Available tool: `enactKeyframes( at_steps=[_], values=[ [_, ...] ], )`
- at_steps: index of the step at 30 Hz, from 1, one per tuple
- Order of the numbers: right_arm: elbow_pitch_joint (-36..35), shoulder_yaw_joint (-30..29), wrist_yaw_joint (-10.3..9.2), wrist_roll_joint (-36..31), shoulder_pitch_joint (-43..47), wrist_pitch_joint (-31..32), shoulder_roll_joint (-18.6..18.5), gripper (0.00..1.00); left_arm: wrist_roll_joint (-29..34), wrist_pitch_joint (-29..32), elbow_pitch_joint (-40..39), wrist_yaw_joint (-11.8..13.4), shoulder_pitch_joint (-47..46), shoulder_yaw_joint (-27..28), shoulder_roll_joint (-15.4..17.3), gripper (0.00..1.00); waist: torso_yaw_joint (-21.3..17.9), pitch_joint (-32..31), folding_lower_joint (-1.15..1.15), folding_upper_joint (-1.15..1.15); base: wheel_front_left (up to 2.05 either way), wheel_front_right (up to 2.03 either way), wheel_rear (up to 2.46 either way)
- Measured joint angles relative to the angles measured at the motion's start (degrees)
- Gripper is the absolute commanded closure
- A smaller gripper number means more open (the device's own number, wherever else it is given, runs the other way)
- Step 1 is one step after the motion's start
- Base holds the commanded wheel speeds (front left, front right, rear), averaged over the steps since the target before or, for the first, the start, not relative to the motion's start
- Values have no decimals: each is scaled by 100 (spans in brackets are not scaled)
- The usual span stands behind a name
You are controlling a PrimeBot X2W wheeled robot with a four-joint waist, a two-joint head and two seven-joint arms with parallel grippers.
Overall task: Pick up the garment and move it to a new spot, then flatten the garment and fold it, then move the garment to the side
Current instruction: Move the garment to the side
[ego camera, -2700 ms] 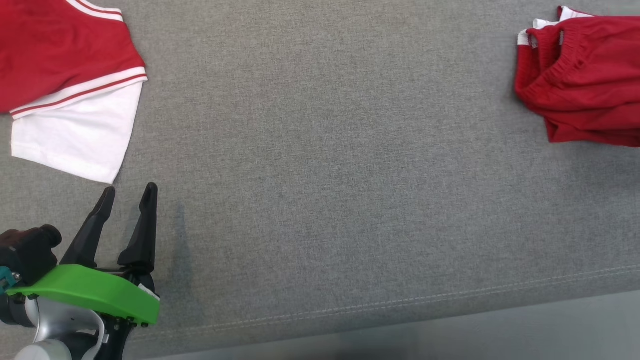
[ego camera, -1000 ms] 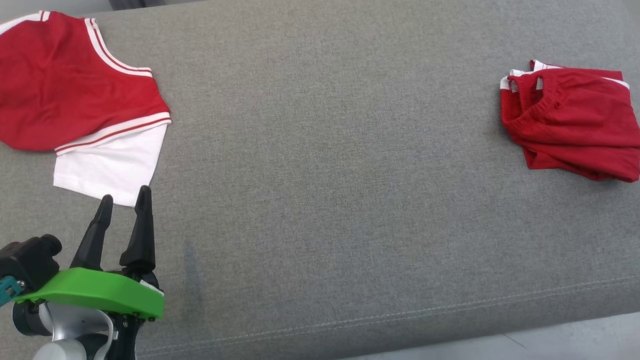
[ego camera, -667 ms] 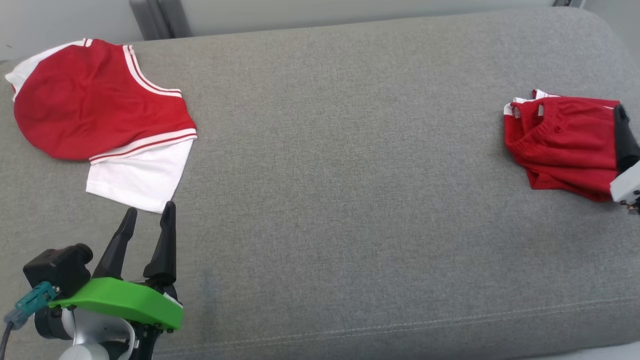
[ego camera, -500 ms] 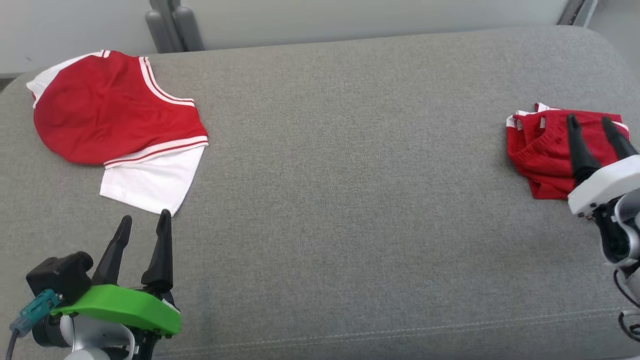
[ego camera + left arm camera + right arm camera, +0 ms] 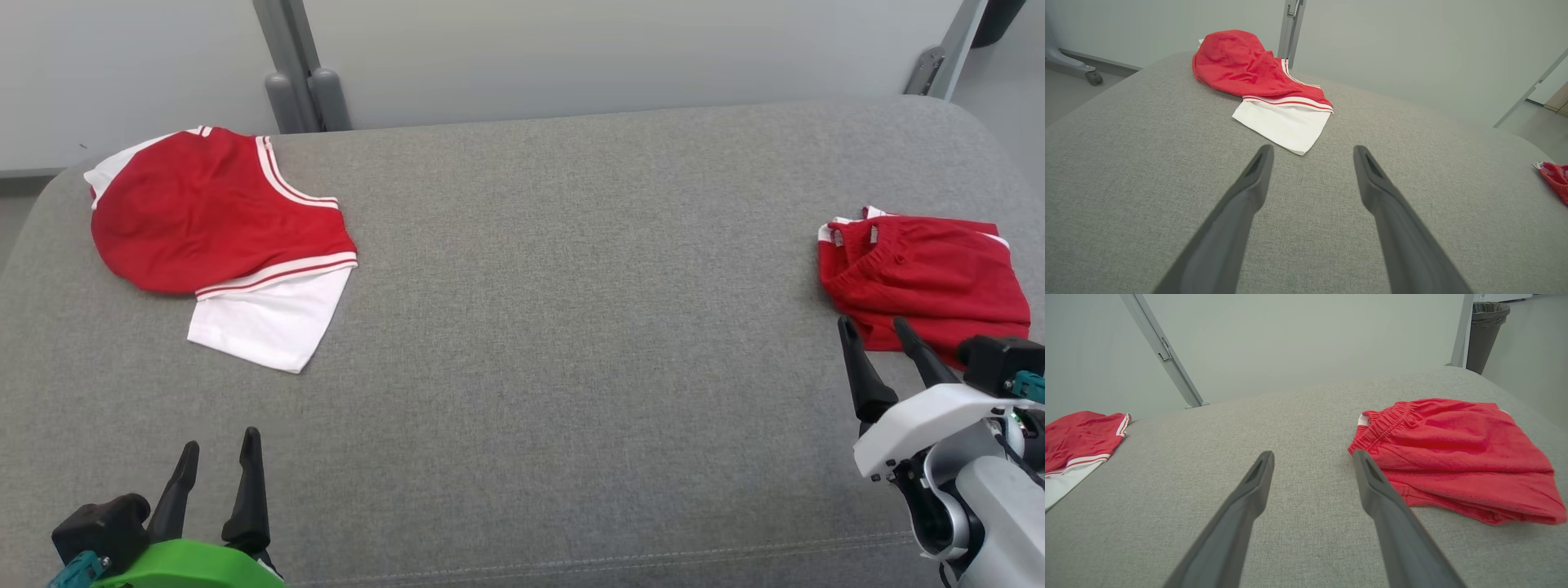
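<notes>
- Head view: the grey cushion (image 5: 571,343) runs from its rounded far edge at top to a stitched seam at bottom. The jersey (image 5: 204,220) lies upper left and the red shorts (image 5: 931,273) at the right edge, with a broad bare middle between. The left gripper (image 5: 220,441) at lower left and the right gripper (image 5: 871,322) at lower right both have spread fingers and hold nothing.
- Left wrist view: the left gripper (image 5: 1313,149) is parted over bare cloth. The jersey's (image 5: 1241,65) white corner sits just above the tips.
- Right wrist view: the right gripper (image 5: 1312,454) is parted. The shorts' (image 5: 1453,449) left corner meets the right fingertip in the frame, but contact cannot be told.
</notes>
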Motion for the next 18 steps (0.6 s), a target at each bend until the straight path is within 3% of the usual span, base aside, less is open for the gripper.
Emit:
enactKeyframes(
  at_steps=[10,18],
  values=[
    [-198,-525,0,-717,435,0,44,0,25,-224,159,-73,25,-7,-24,0,-48,-63,0,0,0,0,0],
    [-470,-525,0,-1170,779,0,142,0,29,-314,291,-137,25,-22,-23,0,11,-183,0,0,0,0,0]
  ],
)
